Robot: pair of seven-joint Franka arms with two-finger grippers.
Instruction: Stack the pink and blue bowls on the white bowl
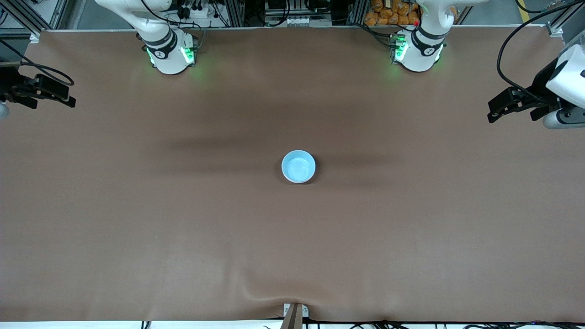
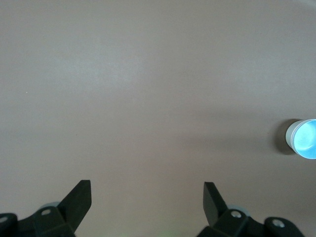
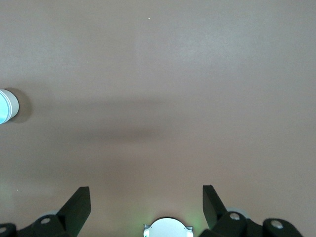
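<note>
while grippers (image 1: 496,112) (image 1: 68,98) gape, blue bowl (image 1: 298,166) sits, apparently stacked.

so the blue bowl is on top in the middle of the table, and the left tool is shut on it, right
Not quite. The blue bowl does sit on top in the middle of the table, but the left tool is not on it: it is open, over the left arm's end of the table, as the front view shows. The right tool is open too, over the right arm's end.

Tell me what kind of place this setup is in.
Most likely a robotics lab or test cell: two arms are bolted to a wide brown-covered table, aluminium framing and loose cables run along its edge, and a lone blue bowl sits mid-table.
</note>
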